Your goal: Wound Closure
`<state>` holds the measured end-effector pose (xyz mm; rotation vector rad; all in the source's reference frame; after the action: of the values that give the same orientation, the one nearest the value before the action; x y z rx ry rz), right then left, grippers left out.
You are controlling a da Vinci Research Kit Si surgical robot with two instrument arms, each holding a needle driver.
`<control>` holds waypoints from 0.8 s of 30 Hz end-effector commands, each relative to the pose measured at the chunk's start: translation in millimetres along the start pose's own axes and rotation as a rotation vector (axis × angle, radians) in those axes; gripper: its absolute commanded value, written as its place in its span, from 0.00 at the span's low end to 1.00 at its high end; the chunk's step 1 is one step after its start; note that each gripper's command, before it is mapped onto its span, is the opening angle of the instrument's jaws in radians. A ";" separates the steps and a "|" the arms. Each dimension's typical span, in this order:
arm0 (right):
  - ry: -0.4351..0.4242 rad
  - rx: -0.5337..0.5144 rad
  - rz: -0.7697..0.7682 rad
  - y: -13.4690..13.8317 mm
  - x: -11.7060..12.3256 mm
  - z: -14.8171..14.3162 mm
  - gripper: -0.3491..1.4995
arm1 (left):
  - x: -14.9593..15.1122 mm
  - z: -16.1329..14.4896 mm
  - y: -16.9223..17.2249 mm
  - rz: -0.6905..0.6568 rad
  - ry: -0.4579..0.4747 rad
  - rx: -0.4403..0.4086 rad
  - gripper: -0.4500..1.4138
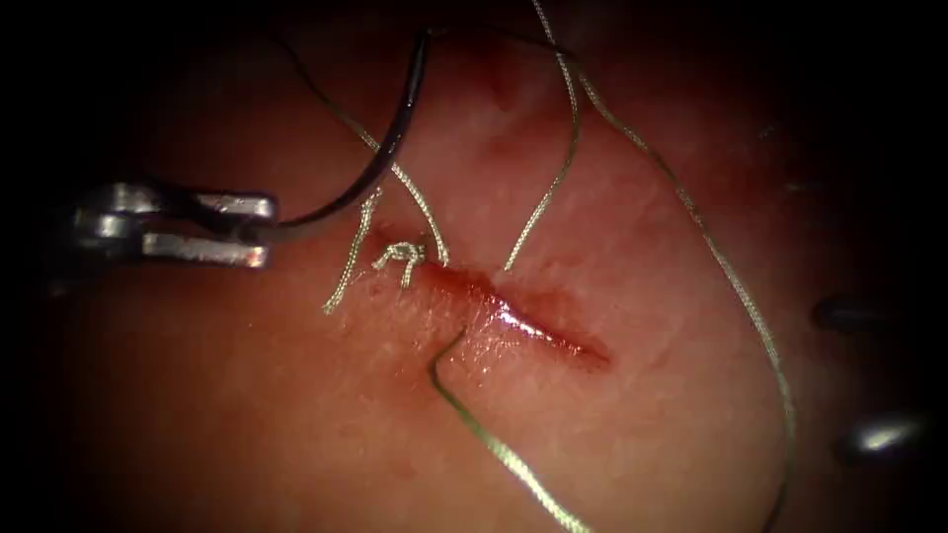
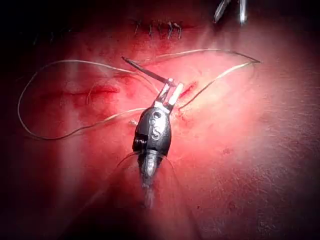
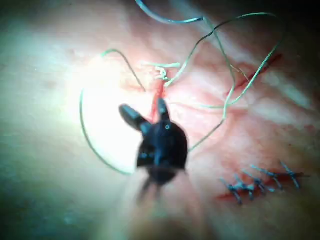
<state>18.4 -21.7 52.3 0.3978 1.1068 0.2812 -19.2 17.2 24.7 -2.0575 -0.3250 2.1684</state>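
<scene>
gripping the needle [image 1: 380, 163] at one end, your left tool [image 1: 252, 232] sits at the frame's left, the curve rising clear of the tissue [image 1: 296, 415]. thread [image 1: 731, 281] loops around the cut [image 1: 523, 321], a knot [image 1: 403, 255] at its upper-left end. your right tool [image 3: 147, 112] hangs spread wide, holding nothing.

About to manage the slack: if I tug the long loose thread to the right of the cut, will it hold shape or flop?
Likely floppy: the thread lies in loose curves over the tissue. Probably light, so it may drag. The left tool holds the needle clear of the tissue.

Pink-red tissue [image 1: 296, 415], dark needle [image 1: 390, 148], pale green thread [image 1: 731, 276], silver left tool [image 1: 262, 232]
</scene>
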 end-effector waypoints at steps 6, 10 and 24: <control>-0.009 -0.058 -0.072 1.5 -2.7 11.7 0.83 | -0.8 0.7 -0.1 0.003 -0.001 0.001 0.00; -0.052 -0.036 -0.097 1.5 -4.6 16.7 0.83 | -0.9 0.7 -0.1 0.003 -0.001 0.001 0.00; -0.132 -0.028 -0.233 -1.5 -4.3 20.1 0.00 | -0.8 0.7 0.0 0.003 -0.001 0.001 0.00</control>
<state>34.2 -27.8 63.2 0.2564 1.0021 0.0713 -19.3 16.9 25.0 -2.0549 -0.3216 2.1719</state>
